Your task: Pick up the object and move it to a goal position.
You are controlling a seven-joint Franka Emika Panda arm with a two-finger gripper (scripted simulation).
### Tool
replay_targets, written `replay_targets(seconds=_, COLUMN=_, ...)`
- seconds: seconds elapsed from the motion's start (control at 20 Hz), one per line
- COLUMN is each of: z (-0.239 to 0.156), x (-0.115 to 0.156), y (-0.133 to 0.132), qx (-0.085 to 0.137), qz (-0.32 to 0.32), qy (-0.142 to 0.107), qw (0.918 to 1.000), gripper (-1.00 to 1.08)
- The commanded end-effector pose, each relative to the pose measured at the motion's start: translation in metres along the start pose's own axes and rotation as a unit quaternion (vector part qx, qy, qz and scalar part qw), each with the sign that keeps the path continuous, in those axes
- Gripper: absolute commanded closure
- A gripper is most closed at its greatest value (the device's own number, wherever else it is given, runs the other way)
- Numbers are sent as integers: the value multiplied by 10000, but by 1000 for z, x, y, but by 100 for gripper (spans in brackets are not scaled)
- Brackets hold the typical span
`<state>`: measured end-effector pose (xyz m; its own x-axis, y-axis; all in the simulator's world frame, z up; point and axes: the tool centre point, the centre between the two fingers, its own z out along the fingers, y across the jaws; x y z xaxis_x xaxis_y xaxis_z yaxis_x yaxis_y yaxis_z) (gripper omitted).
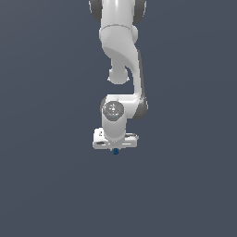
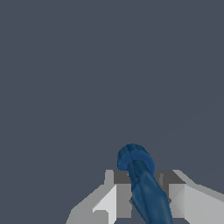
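**A small blue thing held in a white claw**

The biggest thing to see is the white robot arm (image 1: 121,60). In the exterior view it comes down from the top middle of the picture. It has fat round joints and a dark grey strip along one side. All around it is plain dark grey-blue, the same everywhere.

At the low end of the arm sits the claw (image 1: 115,147). It is white, wide and flat. In the wrist view its two fingers (image 2: 117,199) look like pale grey and white blocks, one on each side of the blue thing. They press in on it, so the claw is pinching it.

The smallest thing is the object (image 1: 115,151). In the exterior view it is only a tiny dark blue dot peeking out just under the middle of the claw. The wrist view shows it far better (image 2: 142,186). It is deep blue and longer than it is wide, like a little stick. It has a rounded end that looks like a thick ring or cap. Darker lines run along its side.
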<state>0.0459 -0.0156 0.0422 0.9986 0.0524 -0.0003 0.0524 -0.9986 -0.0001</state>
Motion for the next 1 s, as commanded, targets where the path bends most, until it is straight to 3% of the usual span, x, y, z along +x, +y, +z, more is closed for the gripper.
replay_targets(seconds=0.0, z=0, x=0, y=0, qx=0, qz=0, qy=1, qw=10000, gripper=108)
replay_targets(seconds=0.5, z=-13, x=-6, y=-3, qx=0, qz=0, qy=1, qw=10000, gripper=108)
replay_targets(seconds=0.95, z=-58, x=-29, y=-12, qx=0, qz=0, qy=1, qw=10000, gripper=108)
